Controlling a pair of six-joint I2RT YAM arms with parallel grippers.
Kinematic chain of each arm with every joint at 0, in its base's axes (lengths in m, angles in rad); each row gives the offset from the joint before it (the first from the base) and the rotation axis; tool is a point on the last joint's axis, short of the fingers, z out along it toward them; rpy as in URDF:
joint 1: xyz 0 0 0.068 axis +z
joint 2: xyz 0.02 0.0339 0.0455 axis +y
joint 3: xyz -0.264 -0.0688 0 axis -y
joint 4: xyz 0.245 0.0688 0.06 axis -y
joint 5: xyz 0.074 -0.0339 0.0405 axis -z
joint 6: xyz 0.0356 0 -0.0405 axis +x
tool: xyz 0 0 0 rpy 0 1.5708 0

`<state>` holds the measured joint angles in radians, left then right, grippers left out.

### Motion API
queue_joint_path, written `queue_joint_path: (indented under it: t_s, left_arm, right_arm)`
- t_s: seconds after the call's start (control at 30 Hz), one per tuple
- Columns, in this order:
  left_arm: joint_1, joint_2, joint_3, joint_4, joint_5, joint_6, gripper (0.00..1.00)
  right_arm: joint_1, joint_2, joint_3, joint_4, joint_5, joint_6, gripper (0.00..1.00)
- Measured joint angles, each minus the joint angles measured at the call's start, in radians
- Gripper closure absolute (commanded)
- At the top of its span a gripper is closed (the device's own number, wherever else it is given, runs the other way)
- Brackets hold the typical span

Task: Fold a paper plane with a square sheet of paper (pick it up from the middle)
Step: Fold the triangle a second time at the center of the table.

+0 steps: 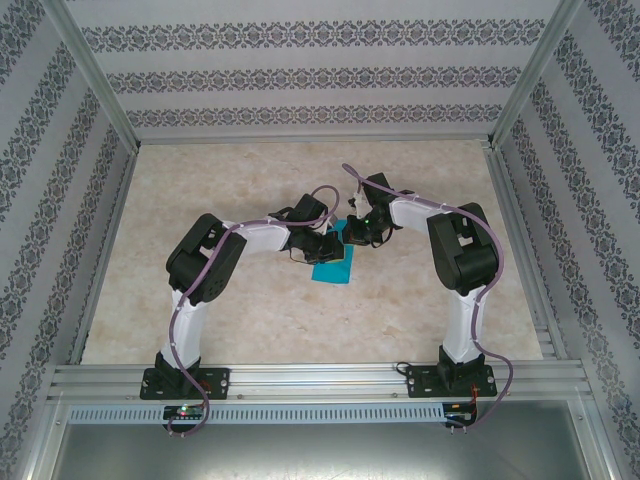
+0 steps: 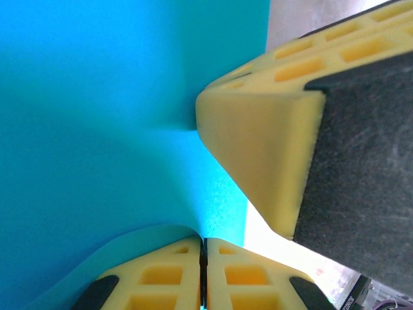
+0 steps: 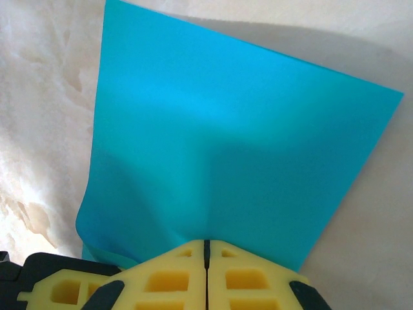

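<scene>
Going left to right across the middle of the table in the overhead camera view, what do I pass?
You pass the left arm's elbow → teal sheet of paper → right arm's elbow.

The whole cell is seen from above and behind by the top external camera, which is tilted down onto the beige marbled tabletop (image 1: 200, 320). The thin teal-blue square sheet of paper (image 1: 331, 270) is shown small at frame centre. The same sheet is viewed at very close range by both wrist cameras, each aimed along its own fingers. The left gripper (image 2: 203, 242) and the right gripper (image 3: 206, 244) are set at the bottom edge of their frames.
</scene>
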<state>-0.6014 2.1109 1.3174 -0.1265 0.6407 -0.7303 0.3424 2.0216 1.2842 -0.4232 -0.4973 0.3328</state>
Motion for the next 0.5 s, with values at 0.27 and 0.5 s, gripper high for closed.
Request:
queue_joint_path:
  t_s: [0.27, 0.5]
  left_arm:
    - [0.000, 0.002, 0.001, 0.021, 0.038, 0.013, 0.70]
    - [-0.001, 0.000, -0.001, 0.058, 0.071, 0.019, 0.57]
  right_arm:
    - [0.000, 0.000, 0.000, 0.000, 0.000, 0.000, 0.93]
    - [0.000, 0.000, 0.000, 0.001, 0.000, 0.000, 0.93]
